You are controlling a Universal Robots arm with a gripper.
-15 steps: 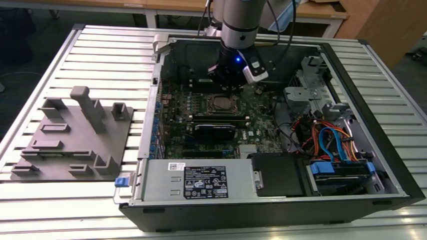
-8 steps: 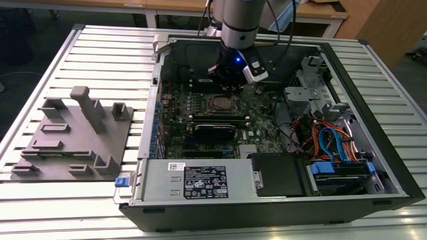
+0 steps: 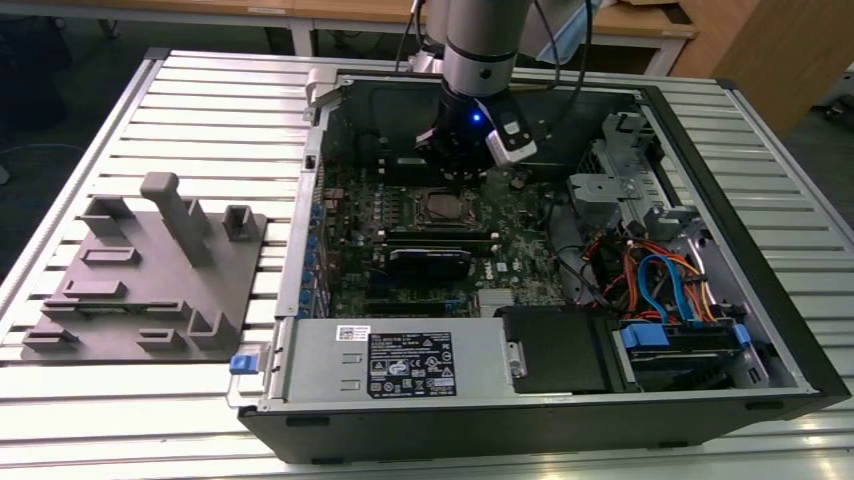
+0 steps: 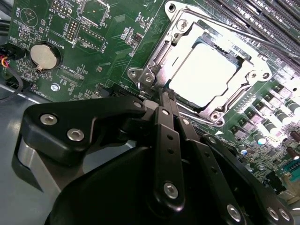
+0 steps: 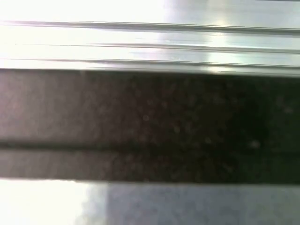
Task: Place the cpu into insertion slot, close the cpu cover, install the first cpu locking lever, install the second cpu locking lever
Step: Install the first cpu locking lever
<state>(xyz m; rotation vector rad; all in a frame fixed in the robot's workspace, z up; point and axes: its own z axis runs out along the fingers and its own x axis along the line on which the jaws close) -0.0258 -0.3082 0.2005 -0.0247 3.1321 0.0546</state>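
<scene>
Gripper [image 4: 164,101] fills lower frame of second wrist view, fingers pressed together, tips at cpu cover's [image 4: 161,51] edge. Cpu [image 4: 202,74] upper right, seated in insertion slot [image 4: 216,108], cover closed over it.

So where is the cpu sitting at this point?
The cpu lies in the insertion slot, framed by the cpu cover, just beyond the gripper in the second wrist view; in the exterior view it sits mid-motherboard below the arm.
</scene>
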